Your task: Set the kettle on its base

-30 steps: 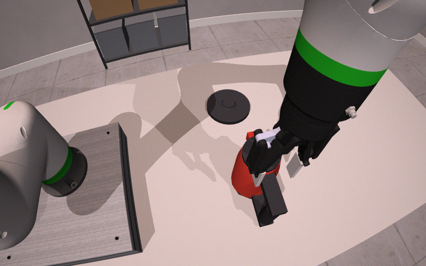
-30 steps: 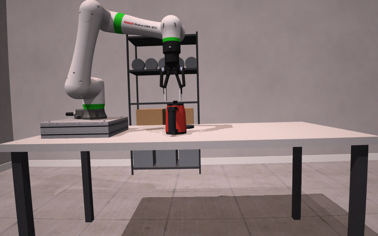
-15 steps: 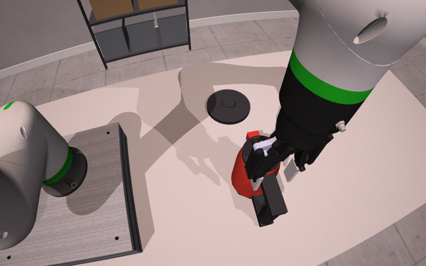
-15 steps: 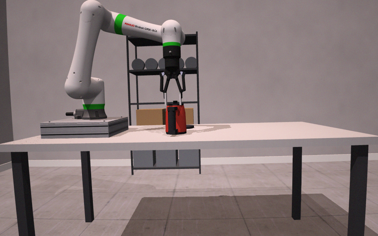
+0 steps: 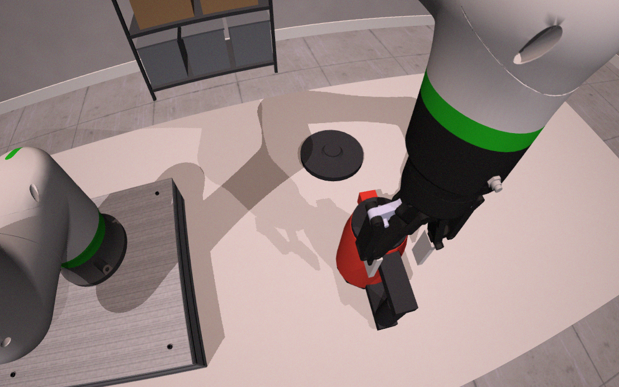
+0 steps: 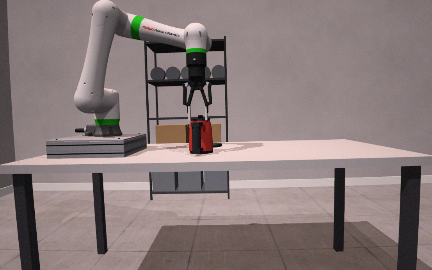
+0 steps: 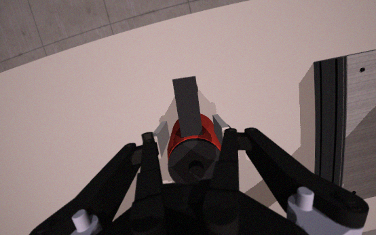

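Note:
The red kettle (image 5: 357, 253) with a dark lid and dark handle (image 5: 393, 293) stands upright on the table, a little in front of its round black base (image 5: 331, 155), apart from it. The stud shows at the base's middle. My gripper (image 5: 398, 257) is open and points straight down over the kettle's top, with the finger pads still above the kettle's body. In the side view the fingertips (image 6: 198, 115) are level with the lid of the kettle (image 6: 200, 135). The wrist view shows the kettle (image 7: 193, 142) between the pads (image 7: 190, 132).
The arm's grey mounting plate (image 5: 109, 288) lies on the table's left side. A shelf rack (image 5: 201, 38) with boxes stands on the floor behind the table. The table's front edge is some way from the kettle's handle.

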`<state>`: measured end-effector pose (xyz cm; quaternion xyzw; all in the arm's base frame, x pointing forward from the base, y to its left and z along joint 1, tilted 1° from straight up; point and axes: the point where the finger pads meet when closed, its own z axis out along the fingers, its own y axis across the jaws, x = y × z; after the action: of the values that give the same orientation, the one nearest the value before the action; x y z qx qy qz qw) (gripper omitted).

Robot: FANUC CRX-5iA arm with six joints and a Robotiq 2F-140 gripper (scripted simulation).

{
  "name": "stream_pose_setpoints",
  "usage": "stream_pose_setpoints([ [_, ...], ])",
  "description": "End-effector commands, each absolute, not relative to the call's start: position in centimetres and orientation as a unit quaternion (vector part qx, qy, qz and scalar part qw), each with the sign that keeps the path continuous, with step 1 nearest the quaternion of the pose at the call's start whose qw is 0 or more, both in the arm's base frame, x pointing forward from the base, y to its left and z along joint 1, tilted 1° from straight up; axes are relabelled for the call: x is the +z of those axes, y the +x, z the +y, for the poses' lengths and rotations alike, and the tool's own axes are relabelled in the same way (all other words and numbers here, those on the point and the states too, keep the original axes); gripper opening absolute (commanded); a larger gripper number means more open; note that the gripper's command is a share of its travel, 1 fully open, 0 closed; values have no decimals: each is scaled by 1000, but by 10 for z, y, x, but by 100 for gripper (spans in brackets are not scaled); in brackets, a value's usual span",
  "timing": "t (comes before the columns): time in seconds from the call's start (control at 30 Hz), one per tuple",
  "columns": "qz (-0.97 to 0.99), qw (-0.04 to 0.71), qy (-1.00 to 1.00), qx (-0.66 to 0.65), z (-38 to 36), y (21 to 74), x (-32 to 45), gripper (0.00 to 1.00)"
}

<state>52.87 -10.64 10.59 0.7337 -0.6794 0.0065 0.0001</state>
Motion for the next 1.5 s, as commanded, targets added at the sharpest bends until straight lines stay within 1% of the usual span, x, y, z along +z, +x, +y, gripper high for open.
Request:
stream_pose_setpoints([
  [0.0, -679, 0, 734, 7, -106, 529, 106, 47],
  [0.8, -679, 0, 734, 7, -106, 529, 104, 47],
  [1.47, -679, 0, 734, 7, -107, 529, 67, 47],
])
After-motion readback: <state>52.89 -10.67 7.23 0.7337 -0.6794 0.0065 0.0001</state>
